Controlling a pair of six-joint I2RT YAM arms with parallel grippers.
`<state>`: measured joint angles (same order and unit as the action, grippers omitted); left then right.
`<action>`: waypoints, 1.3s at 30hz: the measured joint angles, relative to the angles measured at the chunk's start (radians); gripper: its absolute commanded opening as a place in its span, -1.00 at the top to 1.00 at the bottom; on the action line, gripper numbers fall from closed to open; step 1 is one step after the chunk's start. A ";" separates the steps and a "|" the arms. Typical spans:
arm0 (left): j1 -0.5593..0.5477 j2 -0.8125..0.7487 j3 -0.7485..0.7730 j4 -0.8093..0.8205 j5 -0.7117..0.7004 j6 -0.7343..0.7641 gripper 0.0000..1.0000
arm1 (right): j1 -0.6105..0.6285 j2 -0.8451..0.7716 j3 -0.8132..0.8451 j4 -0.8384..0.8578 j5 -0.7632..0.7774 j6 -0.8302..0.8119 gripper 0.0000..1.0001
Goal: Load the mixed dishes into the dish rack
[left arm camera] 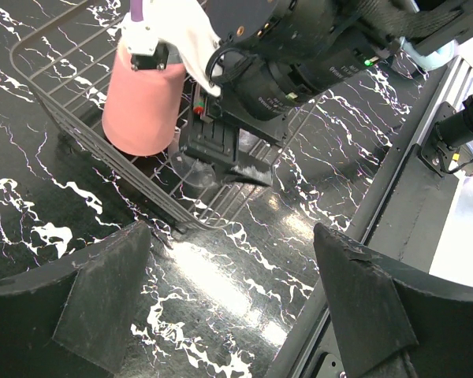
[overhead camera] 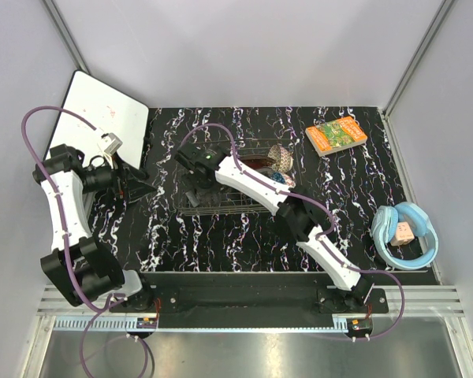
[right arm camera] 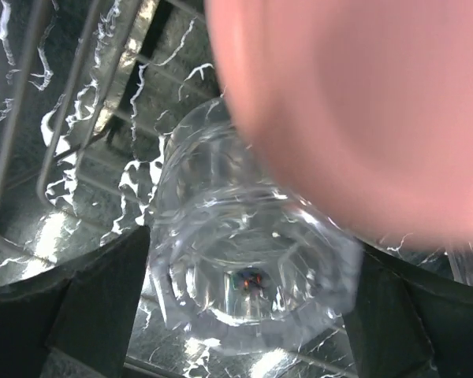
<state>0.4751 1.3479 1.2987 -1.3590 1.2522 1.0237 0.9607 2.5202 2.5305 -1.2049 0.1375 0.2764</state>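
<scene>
Top view: the right arm reaches over the black marble table, with the right gripper down in the left end of the dish rack. A tan-red patterned bowl and a blue patterned bowl sit at the rack's right end. The left gripper hangs left of the rack, apart from it. An orange-green book lies far right, a light blue round thing near right, and a white board in the back left corner.

Left wrist: the left gripper has its fingers wide apart, with nothing between them, above bare table. The pink plastic cup stands in the dish rack, just beside the right gripper.

Right wrist: the small clear glass sits mouth-up between the right gripper's fingers, which press on both its sides, over the rack wires. The pink cup is a blur, just beside the glass.
</scene>
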 measured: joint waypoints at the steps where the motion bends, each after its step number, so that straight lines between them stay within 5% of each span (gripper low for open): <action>1: 0.000 0.000 0.000 0.000 0.000 0.000 -0.74 | 0.000 0.000 -0.010 0.005 0.002 -0.002 -1.00; 13: 0.000 -0.001 0.000 0.000 -0.001 0.000 -0.74 | 0.007 -0.030 -0.058 0.008 0.017 -0.013 -0.99; 23: 0.000 -0.001 0.000 0.000 -0.005 0.000 -0.73 | 0.034 -0.269 -0.167 -0.007 0.057 -0.016 -0.99; 39: 0.001 -0.154 -0.114 0.030 -0.165 -0.168 -0.73 | 0.065 -1.038 -0.974 0.140 0.246 0.205 -1.00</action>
<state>0.4759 1.1938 1.1851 -1.3293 1.0870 0.8558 1.0256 1.4818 1.5566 -1.0645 0.3840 0.4816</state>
